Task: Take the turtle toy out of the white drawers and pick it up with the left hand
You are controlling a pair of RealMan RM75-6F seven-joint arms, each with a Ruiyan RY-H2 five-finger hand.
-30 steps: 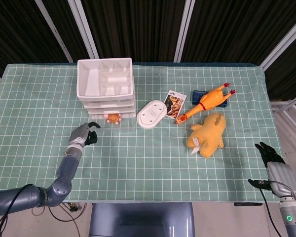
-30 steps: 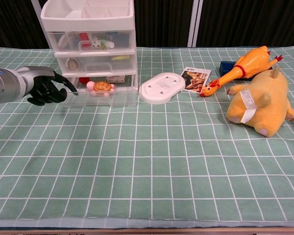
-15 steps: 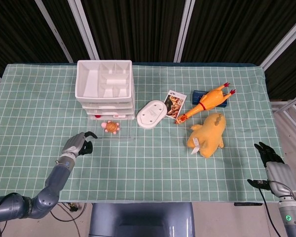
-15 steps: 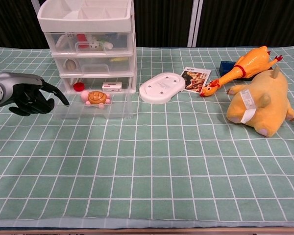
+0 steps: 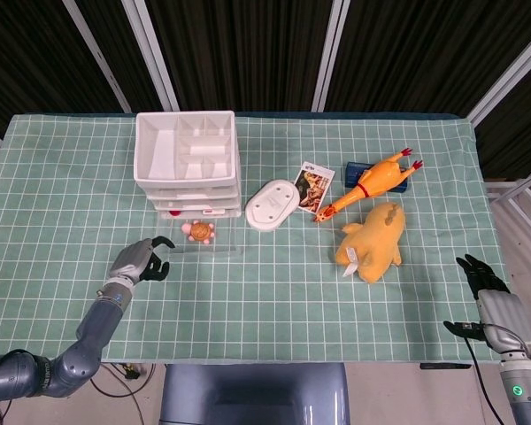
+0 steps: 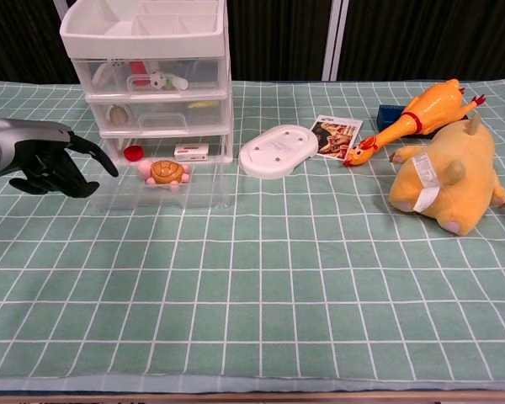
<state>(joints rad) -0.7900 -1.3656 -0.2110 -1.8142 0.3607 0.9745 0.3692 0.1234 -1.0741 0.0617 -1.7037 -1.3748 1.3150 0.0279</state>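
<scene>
Over the preceding second the bottom drawer (image 5: 205,237) had come well out of the white drawers (image 5: 188,159), carrying the turtle toy (image 5: 199,232) forward with it, and the left hand (image 5: 141,260) had drawn back with the drawer toward the near-left of the table. In the head view the turtle lay inside the extended clear drawer, just in front of the cabinet, and the left hand had a fingertip at the drawer's left corner, holding nothing, its fingers loosely curled and spread. The right hand (image 5: 480,273) rested at the far right table edge, empty, fingers apart. In the chest view the left hand (image 6: 49,160) hung beside the drawer (image 6: 164,181), one finger pointing toward it, and the turtle toy (image 6: 163,171) sat low behind the clear front wall with a small red object (image 6: 133,153) near it. In my judgement, the chief risk was the drawer wall: a reach from the side could strike it and shove the light drawer or tip it off its runners, so an approach from above appeared safer. A loose pinch on the rounded shell could also slip.
</scene>
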